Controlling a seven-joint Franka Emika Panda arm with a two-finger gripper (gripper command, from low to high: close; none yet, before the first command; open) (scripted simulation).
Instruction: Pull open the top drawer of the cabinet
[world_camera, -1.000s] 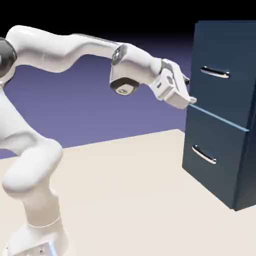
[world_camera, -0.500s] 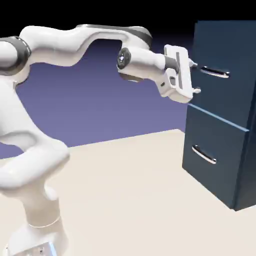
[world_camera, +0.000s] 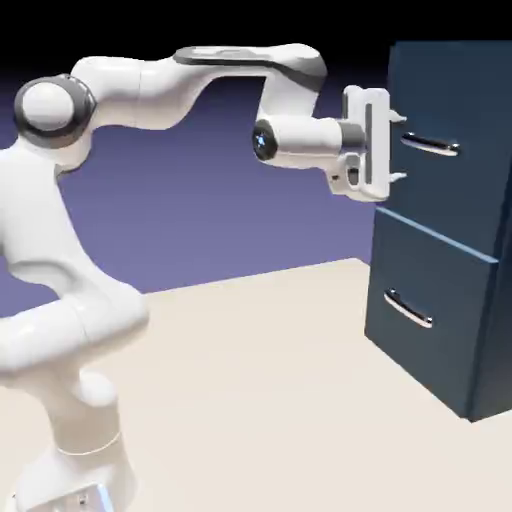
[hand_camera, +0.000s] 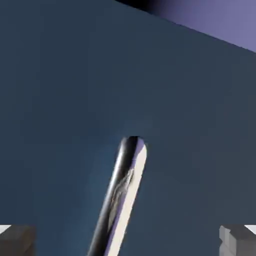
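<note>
The cabinet (world_camera: 440, 330) is a tall dark navy box at the exterior view's right. Its top drawer (world_camera: 455, 190) carries a slim silver bar handle (world_camera: 431, 146). My gripper (world_camera: 397, 149) is level and faces the drawer front, open, with one finger above and one below the handle's left end, close to the front. In the hand view the drawer front (hand_camera: 60, 100) fills the picture. The handle (hand_camera: 121, 196) slants from the middle down to the bottom edge, between the two fingertips (hand_camera: 17, 239). Nothing is gripped.
The lower drawer (world_camera: 430, 330) with its own silver handle (world_camera: 408, 309) sits under a thin lighter seam. The beige table (world_camera: 260, 400) stretches from the cabinet to the robot's base (world_camera: 75, 470). The white arm arches high over the table.
The hand has risen and swung level, from pointing at the seam between the drawers to facing the top drawer's handle. The arm's elbow lifted. The jaws stayed wide.
</note>
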